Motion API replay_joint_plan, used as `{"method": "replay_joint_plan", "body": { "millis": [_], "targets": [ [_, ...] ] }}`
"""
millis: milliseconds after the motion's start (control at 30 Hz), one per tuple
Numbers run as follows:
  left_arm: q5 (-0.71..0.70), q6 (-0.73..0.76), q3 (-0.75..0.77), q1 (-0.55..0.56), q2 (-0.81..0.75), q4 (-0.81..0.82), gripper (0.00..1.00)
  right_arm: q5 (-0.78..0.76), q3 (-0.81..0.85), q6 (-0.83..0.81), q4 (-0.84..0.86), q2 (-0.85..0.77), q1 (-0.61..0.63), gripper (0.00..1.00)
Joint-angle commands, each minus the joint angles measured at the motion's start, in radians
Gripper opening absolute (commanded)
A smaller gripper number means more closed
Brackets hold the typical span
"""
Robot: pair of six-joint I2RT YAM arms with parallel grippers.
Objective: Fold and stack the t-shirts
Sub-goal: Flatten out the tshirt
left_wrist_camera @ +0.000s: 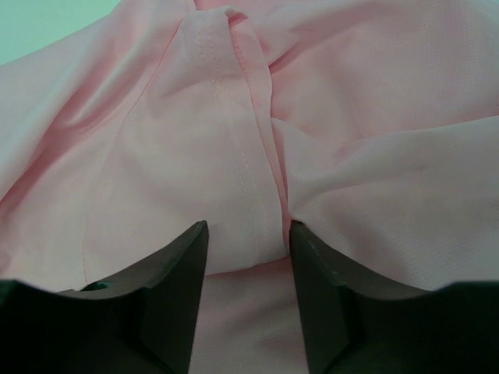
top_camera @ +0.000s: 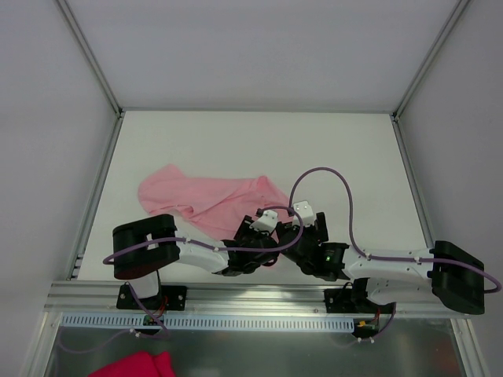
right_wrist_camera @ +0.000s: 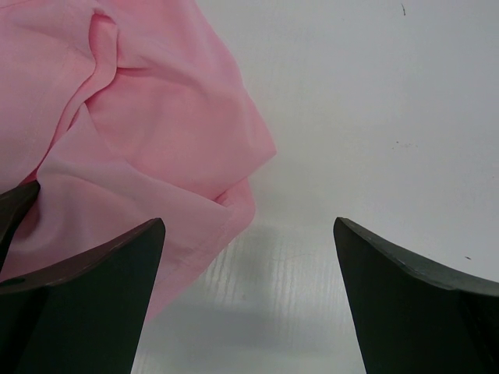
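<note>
At the nearest edge, below the metal rail (top_camera: pixel 236 297): scrap of deep magenta cloth (top_camera: pixel 134 366), bunched, well apart from the rest.

Just beyond the rail, on the white table (top_camera: pixel 236 141): both arms (top_camera: pixel 204 253) bent inward, meeting near the middle.

Left gripper (left_wrist_camera: pixel 249 234): half-closed around a seamed ridge of the pale pink t-shirt (top_camera: pixel 204 196), fabric filling the gap between the fingers (left_wrist_camera: pixel 175 288). Clamped or only bracketing, cannot tell.

Right gripper (right_wrist_camera: pixel 249 226): spread wide, holding nothing, low over bare table just beside the shirt's rumpled near-right corner. One of its fingers overlapping the pink edge in the wrist view.

Farther out: t-shirt lying crumpled and unfolded, left of centre, stretching away from the grippers toward the table's left side.

Beyond that, pale walls (top_camera: pixel 236 47).
</note>
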State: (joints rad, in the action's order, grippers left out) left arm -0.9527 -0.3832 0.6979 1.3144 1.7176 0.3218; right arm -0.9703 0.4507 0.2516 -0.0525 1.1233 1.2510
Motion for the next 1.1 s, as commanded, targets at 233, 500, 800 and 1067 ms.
{"method": "replay_joint_plan", "body": {
  "millis": [233,500,800,1067],
  "targets": [
    [0.046,0.013,0.021,0.009,0.02,-0.023,0.44,-0.054,0.048,0.026,0.085,-0.003,0.014,0.96],
    [0.048,0.001,0.025,0.009,0.023,-0.046,0.24,-0.065,0.049,0.025,0.075,-0.01,0.013,0.96],
    [-0.023,0.039,0.032,0.009,0.01,-0.024,0.0,-0.016,0.037,0.049,0.088,-0.007,0.016,0.96],
    [-0.08,0.236,0.061,0.002,-0.093,0.078,0.0,0.197,-0.033,0.089,0.218,0.004,0.056,0.96]
  ]
}}
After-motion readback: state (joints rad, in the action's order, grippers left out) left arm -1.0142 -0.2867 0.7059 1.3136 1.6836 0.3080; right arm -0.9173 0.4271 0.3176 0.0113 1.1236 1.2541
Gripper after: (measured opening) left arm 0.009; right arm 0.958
